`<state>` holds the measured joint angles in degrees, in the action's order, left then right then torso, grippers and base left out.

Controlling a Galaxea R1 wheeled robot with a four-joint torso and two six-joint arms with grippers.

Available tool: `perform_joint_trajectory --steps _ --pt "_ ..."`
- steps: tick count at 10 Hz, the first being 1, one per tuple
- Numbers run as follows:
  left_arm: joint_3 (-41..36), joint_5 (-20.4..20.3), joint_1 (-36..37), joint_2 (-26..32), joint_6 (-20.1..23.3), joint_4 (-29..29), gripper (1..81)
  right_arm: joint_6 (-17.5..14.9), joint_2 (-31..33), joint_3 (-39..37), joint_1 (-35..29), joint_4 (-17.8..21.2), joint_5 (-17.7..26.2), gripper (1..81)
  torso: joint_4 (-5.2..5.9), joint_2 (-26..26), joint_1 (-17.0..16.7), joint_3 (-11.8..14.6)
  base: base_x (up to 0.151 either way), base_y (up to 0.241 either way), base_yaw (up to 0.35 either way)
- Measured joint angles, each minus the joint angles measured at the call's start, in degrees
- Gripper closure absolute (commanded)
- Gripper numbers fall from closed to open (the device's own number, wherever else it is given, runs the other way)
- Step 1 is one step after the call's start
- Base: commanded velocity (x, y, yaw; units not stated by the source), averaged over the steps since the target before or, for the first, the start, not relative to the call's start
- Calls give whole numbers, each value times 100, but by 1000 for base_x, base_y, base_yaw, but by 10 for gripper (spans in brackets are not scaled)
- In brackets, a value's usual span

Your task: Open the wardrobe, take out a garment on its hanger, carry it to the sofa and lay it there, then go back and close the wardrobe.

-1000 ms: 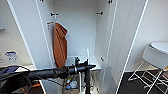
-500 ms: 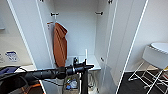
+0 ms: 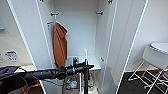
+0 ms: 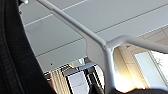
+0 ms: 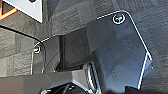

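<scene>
Nearest the camera, the left arm (image 3: pixel 47 73) is stretched level across the foot of the head view, and at its end the left gripper (image 3: pixel 86 67) is judged to be clenched on the neck of the white hanger (image 3: pixel 86 53). The hook is seen upright just above the gripper with nothing else bearing it. In the left wrist view the same hanger (image 4: pixel 105 47) is seen close up against the ceiling, with the black garment (image 4: pixel 10 50) draped along one edge. In the head view the garment (image 3: pixel 86 81) is seen as a narrow dark strip hanging straight down below the gripper.

Over the last second almost nothing is altered: arm, hanger and garment are kept in much the same spot, and the camera is not moved. The garment is thus held clear of the rail fittings (image 3: pixel 54 14), just in front of the open wardrobe (image 3: pixel 80 30). The taking-out is judged done, while the carrying to the sofa is not yet begun.

Farther back, both doors are found swung wide, the left door (image 3: pixel 27 37) and the right door (image 3: pixel 125 37). An orange-rust garment (image 3: pixel 60 45) is left hanging inside at the left. A white chair (image 3: pixel 155 53) is seen well apart at the right
</scene>
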<state>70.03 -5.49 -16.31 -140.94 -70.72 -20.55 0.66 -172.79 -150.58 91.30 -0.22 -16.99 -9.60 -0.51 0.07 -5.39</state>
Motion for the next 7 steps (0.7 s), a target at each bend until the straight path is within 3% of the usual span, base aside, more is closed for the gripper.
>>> perform_joint_trajectory --steps 2,7 --pt "-27 -16 0 0 -1 0 811 0 0 0 0 0 0 10 0 0 0 0 0 0 0" --pt "-41 -18 -2 85 -4 0 811 -2 77 2 13 -2 10 10 0 0 0 0 0 0 -154"
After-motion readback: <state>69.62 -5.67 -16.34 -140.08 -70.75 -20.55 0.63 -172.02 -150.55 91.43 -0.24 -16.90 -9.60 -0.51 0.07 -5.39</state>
